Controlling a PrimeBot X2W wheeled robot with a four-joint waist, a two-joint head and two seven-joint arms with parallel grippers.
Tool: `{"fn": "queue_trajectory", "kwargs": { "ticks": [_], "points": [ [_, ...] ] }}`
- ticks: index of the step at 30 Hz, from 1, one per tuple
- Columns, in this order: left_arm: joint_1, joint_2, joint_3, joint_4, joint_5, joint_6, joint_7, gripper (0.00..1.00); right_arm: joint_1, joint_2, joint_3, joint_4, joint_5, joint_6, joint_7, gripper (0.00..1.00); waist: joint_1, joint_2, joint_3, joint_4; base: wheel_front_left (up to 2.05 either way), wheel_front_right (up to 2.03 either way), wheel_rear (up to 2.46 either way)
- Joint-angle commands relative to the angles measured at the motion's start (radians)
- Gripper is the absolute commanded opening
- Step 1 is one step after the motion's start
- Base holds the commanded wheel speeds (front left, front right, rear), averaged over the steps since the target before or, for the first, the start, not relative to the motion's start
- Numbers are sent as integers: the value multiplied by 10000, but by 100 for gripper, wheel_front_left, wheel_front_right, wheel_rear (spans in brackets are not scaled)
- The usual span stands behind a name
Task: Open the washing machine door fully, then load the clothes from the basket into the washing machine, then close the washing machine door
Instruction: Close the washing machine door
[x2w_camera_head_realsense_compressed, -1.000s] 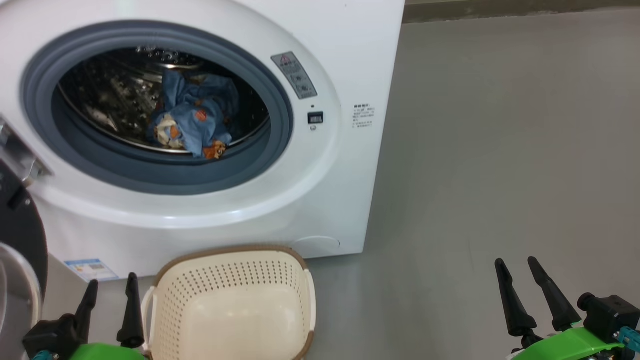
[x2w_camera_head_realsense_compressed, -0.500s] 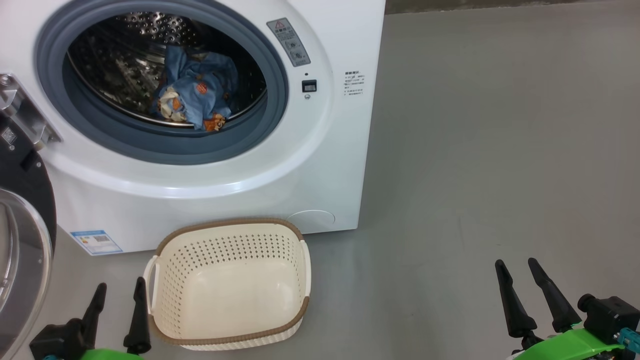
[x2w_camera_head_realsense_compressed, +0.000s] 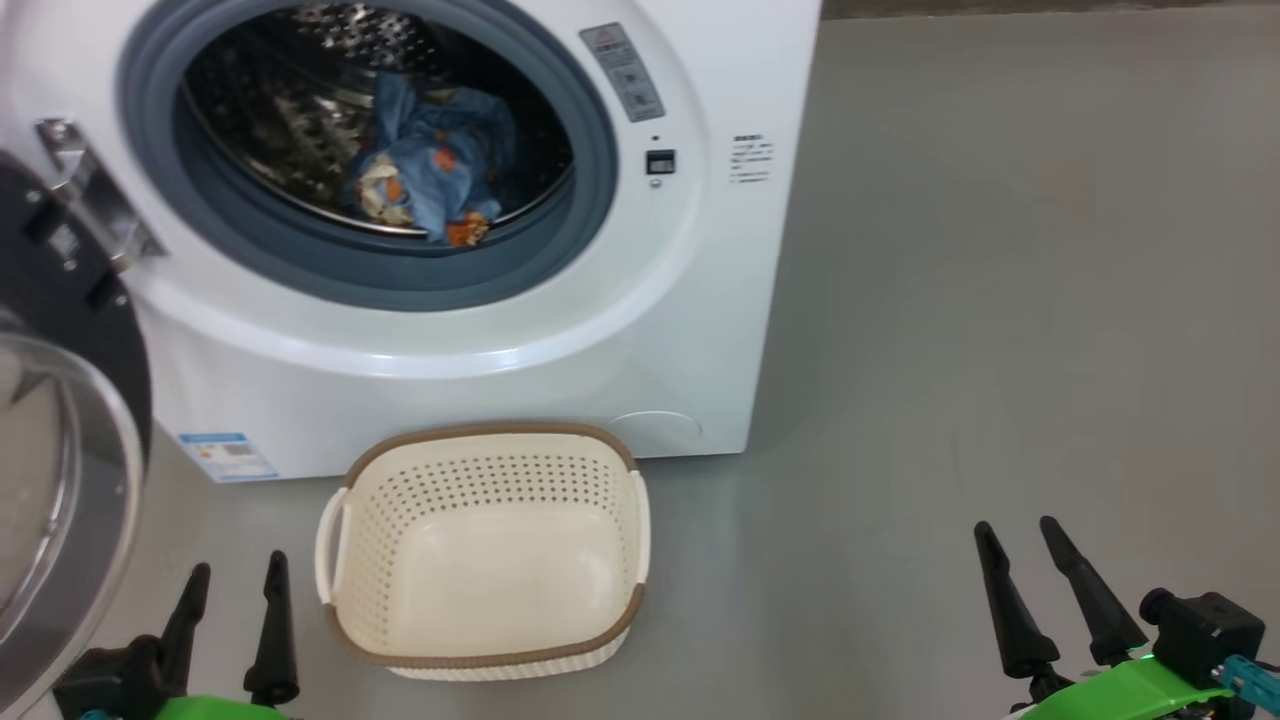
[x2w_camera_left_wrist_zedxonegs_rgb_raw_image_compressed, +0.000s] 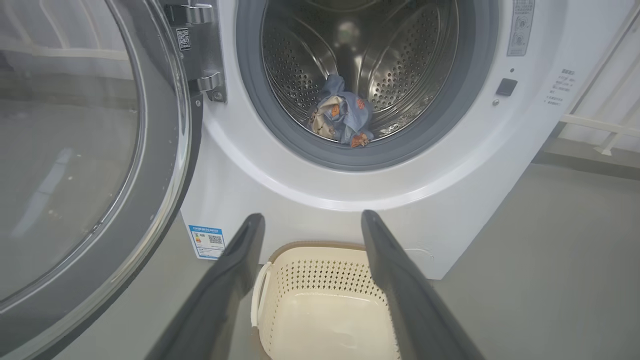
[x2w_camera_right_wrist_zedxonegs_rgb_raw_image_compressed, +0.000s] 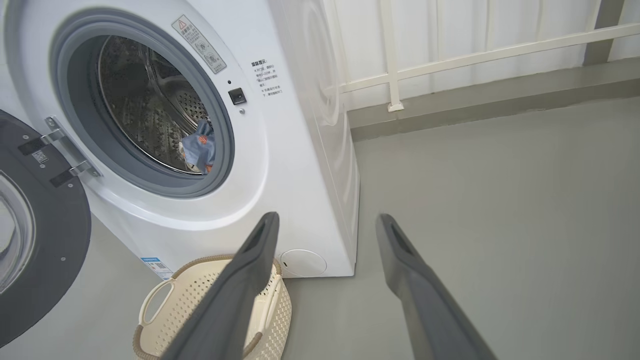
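Door (x2w_camera_head_realsense_compressed: 60, 400) hanging wide open, far left; closing looking like only step left. Left tool (x2w_camera_head_realsense_compressed: 238, 565) hovering released, empty, near door. Risk: arm pushing door, knocking basket (x2w_camera_head_realsense_compressed: 485, 435), sitting empty on floor just before washing machine (x2w_camera_head_realsense_compressed: 700, 300). Clothes (x2w_camera_head_realsense_compressed: 430, 175) lying in drum near front lip. Risk: fabric getting pinched in seal. Right tool (x2w_camera_head_realsense_compressed: 1015, 526) idling released, well apart.

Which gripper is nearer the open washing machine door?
Left. The left gripper hangs close beside the lower edge of the washing machine door; the right gripper is far off, on the other side of the basket.
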Motion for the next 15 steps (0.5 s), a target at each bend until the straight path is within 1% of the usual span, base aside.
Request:
{"fn": "queue_trajectory", "kwargs": {
  "ticks": [1,5,6,15],
  "points": [
    [-250,181,448,-320,-115,-25,-65,100,-154,-136,382,-252,-21,16,-49,100,0,0,14,416,0,0,0],
    [-92,69,639,-487,-111,-25,-65,100,-327,-168,645,-164,-21,16,-49,100,0,0,-6,989,0,0,0],
    [-92,69,639,-487,-111,-25,-65,100,-327,-168,645,-164,-21,16,-49,100,0,0,-6,989,0,0,0],
    [161,-220,1037,-842,-117,-25,-65,100,-944,-357,1234,57,-8,16,-49,100,0,0,105,2607,0,0,0]
  ]
}}
